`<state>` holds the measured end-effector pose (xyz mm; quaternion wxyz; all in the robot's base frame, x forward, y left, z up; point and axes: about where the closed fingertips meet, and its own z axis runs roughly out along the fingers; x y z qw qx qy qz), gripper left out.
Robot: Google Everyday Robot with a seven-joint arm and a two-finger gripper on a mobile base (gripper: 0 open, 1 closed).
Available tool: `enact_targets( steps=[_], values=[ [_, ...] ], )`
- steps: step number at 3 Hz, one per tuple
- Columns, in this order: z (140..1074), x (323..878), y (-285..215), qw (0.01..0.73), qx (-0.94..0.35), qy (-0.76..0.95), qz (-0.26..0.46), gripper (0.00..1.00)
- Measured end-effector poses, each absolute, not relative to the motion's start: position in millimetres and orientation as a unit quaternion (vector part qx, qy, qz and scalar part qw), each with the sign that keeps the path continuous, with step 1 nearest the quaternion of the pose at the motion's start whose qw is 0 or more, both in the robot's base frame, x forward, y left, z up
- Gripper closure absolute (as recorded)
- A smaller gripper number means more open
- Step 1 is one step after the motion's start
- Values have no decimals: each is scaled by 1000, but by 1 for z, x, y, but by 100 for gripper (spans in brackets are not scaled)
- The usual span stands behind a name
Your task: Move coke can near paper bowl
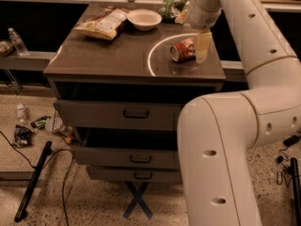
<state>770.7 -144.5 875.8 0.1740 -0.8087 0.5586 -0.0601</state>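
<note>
Found a tan snack bag [101,25] and the paper bowl [144,19] at the back of the tabletop [108,55]. Saw the coke can [182,50] on its side toward the front right, well apart from the bowl, so not yet delivered. Noted the tool [203,46] just beside the can's right end, probably lining up a grasp; could not tell how far open or whether holding anything.
</note>
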Motion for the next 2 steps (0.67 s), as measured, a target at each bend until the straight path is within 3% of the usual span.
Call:
enact_targets(
  steps=[2],
  values=[
    [850, 780, -133, 169, -823, 540, -48, 49]
  ],
)
